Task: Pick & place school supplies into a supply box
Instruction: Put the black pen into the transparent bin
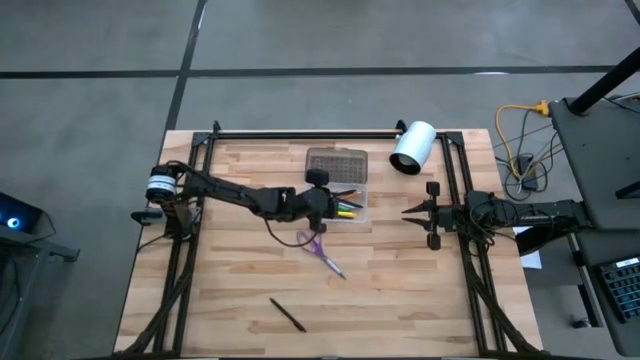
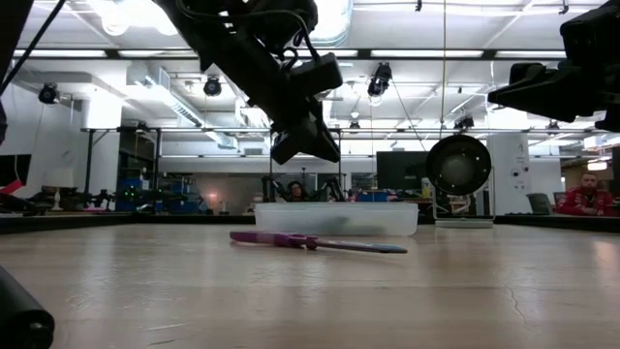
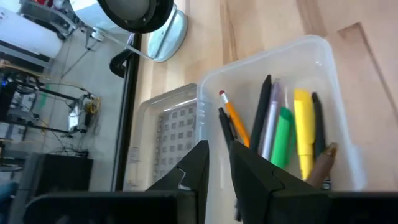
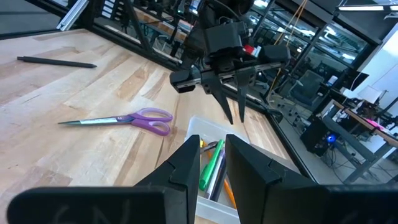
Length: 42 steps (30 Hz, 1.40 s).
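The supply box (image 1: 350,215) is a clear tray with its dotted lid (image 1: 337,162) folded open toward the far edge. Several pens and pencils (image 3: 283,134) lie inside: orange, black, green, yellow, brown. My left gripper (image 1: 330,207) hangs above the tray's left end, fingers slanting sideways, a narrow gap between them, holding nothing (image 4: 234,117). Purple-handled scissors (image 1: 318,245) lie flat on the table just near of the box. A black pen (image 1: 287,314) lies close to the near edge. My right gripper (image 1: 405,211) waits to the right of the box, slightly open and empty.
A white cylinder (image 1: 412,147) lies at the far right of the table, beside the lid. Black frame rails (image 1: 300,133) run along the far, left and right sides. Bare wood stretches between the scissors, the black pen and the right rail. A person sits in the room beyond (image 2: 586,194).
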Each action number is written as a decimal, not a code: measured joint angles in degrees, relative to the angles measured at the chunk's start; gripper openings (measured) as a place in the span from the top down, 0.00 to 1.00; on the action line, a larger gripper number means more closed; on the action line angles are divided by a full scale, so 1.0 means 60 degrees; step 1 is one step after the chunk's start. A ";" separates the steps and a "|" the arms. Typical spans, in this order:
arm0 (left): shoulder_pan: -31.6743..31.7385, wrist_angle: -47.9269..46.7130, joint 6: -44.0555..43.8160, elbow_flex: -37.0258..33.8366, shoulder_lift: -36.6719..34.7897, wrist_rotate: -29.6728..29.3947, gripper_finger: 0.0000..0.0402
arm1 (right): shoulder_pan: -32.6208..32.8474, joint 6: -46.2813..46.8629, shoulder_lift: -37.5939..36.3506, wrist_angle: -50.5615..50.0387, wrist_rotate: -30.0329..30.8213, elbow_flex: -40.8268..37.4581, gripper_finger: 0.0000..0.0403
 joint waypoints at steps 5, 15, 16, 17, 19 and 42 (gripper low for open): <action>-0.0142 -0.0318 -0.0542 0.0000 0.0000 0.0019 0.88 | 0.0000 0.0000 0.0002 -0.0001 -0.0002 -0.0004 0.83; -0.0777 -0.1784 -0.1371 0.0246 0.0000 0.0486 0.88 | -0.0002 0.0000 0.0001 0.0000 0.0000 -0.0002 0.83; -0.0873 -0.1961 -0.1484 0.0304 0.0000 0.0500 0.88 | -0.0001 0.0000 0.0000 -0.0004 0.0000 -0.0004 0.83; -0.0976 -0.2139 -0.1592 0.0338 0.0000 0.0517 0.88 | -0.0002 0.0000 0.0000 -0.0002 -0.0002 0.0000 0.83; -0.1180 -0.2451 -0.1703 0.0357 0.0000 0.0526 0.88 | 0.0000 0.0000 0.0004 0.0000 -0.0003 0.0000 0.83; -0.2996 -0.4564 -0.4454 0.0503 0.0000 0.2383 0.88 | 0.0000 0.0000 0.0011 -0.0002 0.0000 -0.0004 0.83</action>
